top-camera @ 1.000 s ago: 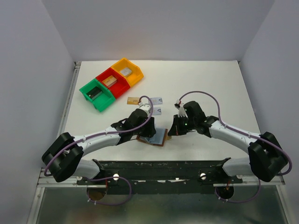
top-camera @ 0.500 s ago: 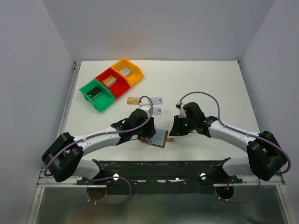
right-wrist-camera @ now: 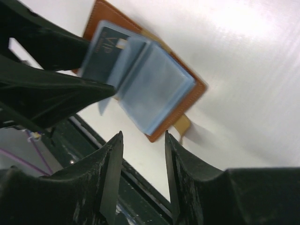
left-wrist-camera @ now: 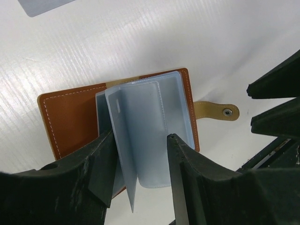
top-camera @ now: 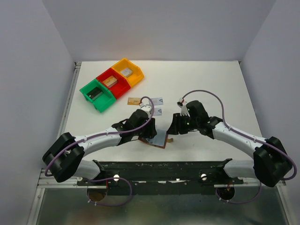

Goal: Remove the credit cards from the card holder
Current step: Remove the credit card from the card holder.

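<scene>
The card holder lies open on the white table, brown leather with light-blue sleeves fanned up. My left gripper stands open astride the sleeves, one finger on the left pages, one loose leaf between the jaws. A dark credit card sits in a sleeve of the holder. My right gripper is open and empty, just off the holder's corner by the snap tab. In the top view a gold-tan card and two light-blue cards lie beyond the holder.
Green, red and yellow bins with blocks stand at the back left. The black rail runs along the near table edge, close in front of the holder. Both arms meet over the holder.
My right gripper has gone from shut to open and drawn slightly back from the holder's right edge. The left gripper has stayed over the sleeves.
</scene>
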You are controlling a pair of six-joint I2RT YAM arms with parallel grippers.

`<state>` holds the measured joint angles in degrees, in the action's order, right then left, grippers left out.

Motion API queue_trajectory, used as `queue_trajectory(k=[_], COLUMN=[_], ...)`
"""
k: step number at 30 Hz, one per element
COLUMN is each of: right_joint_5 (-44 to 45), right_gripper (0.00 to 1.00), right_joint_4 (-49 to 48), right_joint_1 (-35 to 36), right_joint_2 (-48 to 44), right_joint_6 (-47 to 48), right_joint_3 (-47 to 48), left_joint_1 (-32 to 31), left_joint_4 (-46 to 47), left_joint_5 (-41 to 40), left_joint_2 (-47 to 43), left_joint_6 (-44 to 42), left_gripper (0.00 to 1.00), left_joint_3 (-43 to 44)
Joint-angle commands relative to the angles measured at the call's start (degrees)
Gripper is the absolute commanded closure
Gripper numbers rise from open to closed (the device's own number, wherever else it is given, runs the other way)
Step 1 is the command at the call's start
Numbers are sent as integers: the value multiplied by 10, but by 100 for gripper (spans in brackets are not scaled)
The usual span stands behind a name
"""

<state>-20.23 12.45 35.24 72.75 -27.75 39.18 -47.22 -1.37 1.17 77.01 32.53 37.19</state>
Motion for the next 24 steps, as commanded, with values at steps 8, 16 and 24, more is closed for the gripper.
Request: queue_trajectory(k=[8,16,24], right_joint_5=[-102,-82,-82], right_gripper=[43,41,42], right_joint_4=[-135,-126,-139], right_joint_1=[3,3,3], right_joint_2=[46,80,92], right_joint_6=[-86,-102,-106], right_joint_3=[-15,-17,-24], left_joint_1=[-14,-23,-23], left_joint_4=[11,10,10], left_joint_5=[44,40,16], left_joint_2=[20,31,27], left_joint_6=[-14,-16,-11], left_gripper=[41,40,40], left_joint_3=[35,41,25])
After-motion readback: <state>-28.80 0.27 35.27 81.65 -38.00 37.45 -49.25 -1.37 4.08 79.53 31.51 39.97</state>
